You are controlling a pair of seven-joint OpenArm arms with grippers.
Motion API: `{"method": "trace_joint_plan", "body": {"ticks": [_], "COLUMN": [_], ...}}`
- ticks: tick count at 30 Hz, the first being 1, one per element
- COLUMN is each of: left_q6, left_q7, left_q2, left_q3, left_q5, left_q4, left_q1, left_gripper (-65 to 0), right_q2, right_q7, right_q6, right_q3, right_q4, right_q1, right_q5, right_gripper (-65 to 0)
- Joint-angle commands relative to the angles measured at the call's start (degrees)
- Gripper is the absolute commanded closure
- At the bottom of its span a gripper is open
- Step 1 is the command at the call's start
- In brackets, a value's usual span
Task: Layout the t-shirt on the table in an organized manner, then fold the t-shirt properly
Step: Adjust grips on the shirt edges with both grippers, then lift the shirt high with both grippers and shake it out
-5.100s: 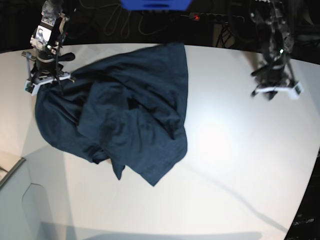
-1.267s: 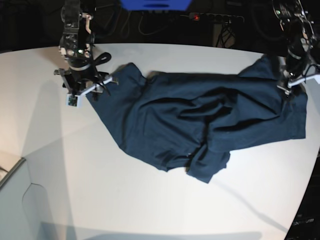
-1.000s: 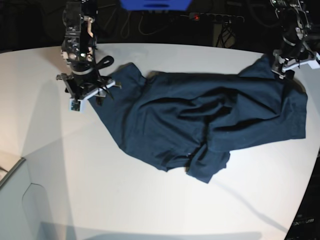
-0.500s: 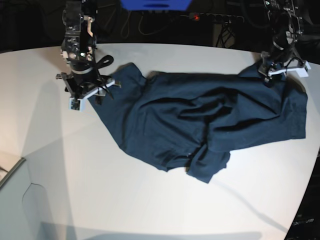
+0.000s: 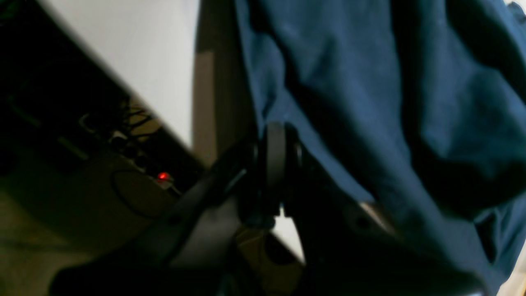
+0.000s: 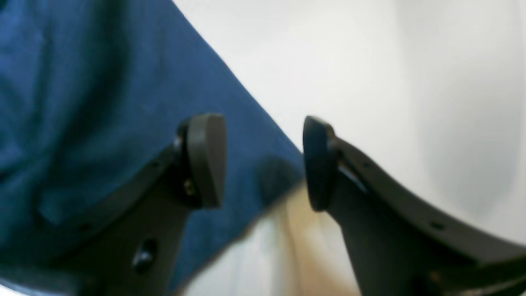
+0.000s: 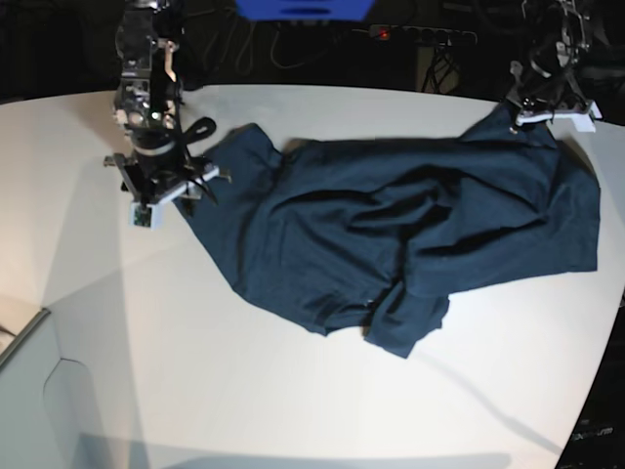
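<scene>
The dark navy t-shirt (image 7: pixel 391 225) lies wrinkled and spread wide across the white table (image 7: pixel 293 391), with a bunched lump at its near edge. At the shirt's far right corner my left gripper (image 7: pixel 532 117) is shut. In the left wrist view the closed fingertips (image 5: pixel 276 139) pinch the cloth's edge (image 5: pixel 370 82). My right gripper (image 7: pixel 166 191) hovers at the shirt's left end. In the right wrist view it (image 6: pixel 263 164) is open, its pads (image 6: pixel 205 160) apart over the shirt's edge (image 6: pixel 82 102) and holding nothing.
A pale grey box-like corner piece (image 7: pixel 29 391) sits at the near left. Beyond the table's far edge are a blue object (image 7: pixel 303 8), cables and a power strip with a red light (image 7: pixel 386 34). The table's curved edge runs down the right side.
My left gripper has moved up along the shirt's right side to its far corner and gone from open to shut there. The right gripper has shifted and opened partway.
</scene>
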Motion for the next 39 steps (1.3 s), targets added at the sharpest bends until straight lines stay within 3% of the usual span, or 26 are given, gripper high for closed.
{"method": "trace_joint_plan", "body": {"ticks": [1, 6, 11, 22, 25, 30, 34, 39], "left_q6": [-0.3, -0.3, -0.3, -0.3, -0.3, -0.3, -0.3, -0.3], "left_q7": [-0.7, -0.7, -0.7, -0.7, -0.7, -0.7, -0.7, -0.7], "left_q2": [-0.7, -3.0, -3.0, -3.0, -3.0, -3.0, -3.4, -4.1], "left_q3": [-0.4, -0.5, -0.6, -1.9, -3.2, -5.6, -5.9, -5.6], "left_q5": [-0.5, -0.8, -0.7, -0.6, -0.6, -0.7, -0.8, -0.6], "left_q4": [2.6, 8.9, 11.4, 11.2, 11.2, 11.5, 11.9, 16.5], "left_q1": [0.6, 3.0, 4.5, 4.5, 4.4, 4.0, 3.9, 3.8], "left_gripper": [0.0, 0.0, 0.0, 0.0, 0.0, 0.0, 0.0, 0.0], "right_q2": [0.5, 1.3, 2.2, 3.8, 5.0, 6.4, 7.1, 7.1], "right_q7": [1.4, 1.3, 1.3, 1.3, 1.3, 1.4, 1.6, 1.5], "right_q6": [-0.4, -0.4, -0.4, -0.4, -0.4, -0.4, -0.4, -0.4], "right_q3": [0.1, -1.9, -3.4, -3.8, -6.8, -9.9, -6.7, -3.8], "right_q4": [0.8, -3.1, -7.8, -19.0, -19.0, -18.6, -13.2, 1.5], "right_q1": [0.8, 4.3, 5.7, 7.6, 6.4, 5.6, 3.5, -0.1], "right_q5": [0.0, 0.0, 0.0, 0.0, 0.0, 0.0, 0.3, 0.3], "right_gripper": [-30.3, -30.4, -33.4, -32.3, -25.7, 0.0, 0.0, 0.0]}}
